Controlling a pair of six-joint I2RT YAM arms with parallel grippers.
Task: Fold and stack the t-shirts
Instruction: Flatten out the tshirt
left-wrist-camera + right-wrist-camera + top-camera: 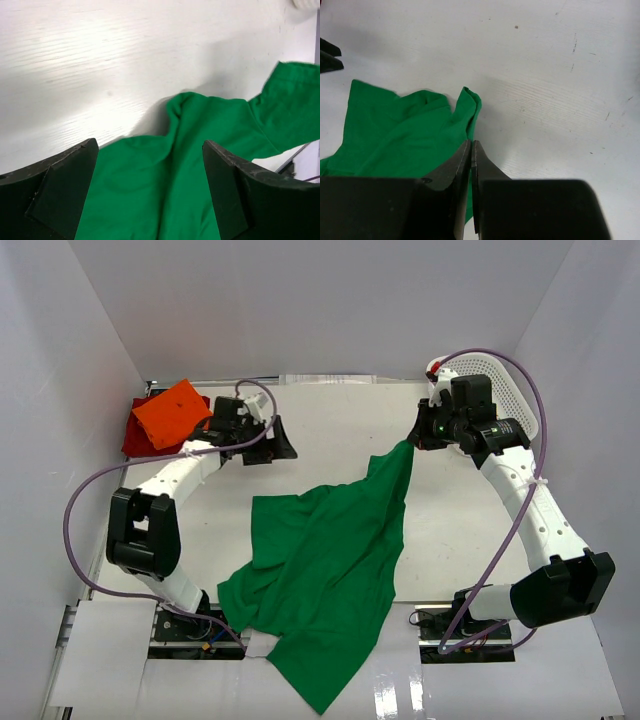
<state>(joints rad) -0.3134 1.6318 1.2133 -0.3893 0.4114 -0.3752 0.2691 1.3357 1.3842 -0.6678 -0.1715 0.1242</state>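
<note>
Well, I count three shirts. One green t-shirt [330, 570], soft and rumpled, sprawls across the middle of the white desk [330, 410]. One orange t-shirt [172, 412], folded flat, lies on one dark red t-shirt [133, 438] at the far left corner. My right tool [416, 436] is clamped on the green one's far corner (pulled up into a peak). My left tool [272, 443] gapes wide, holding nothing. One white mesh basket [512, 390] sits behind my right arm.
</note>
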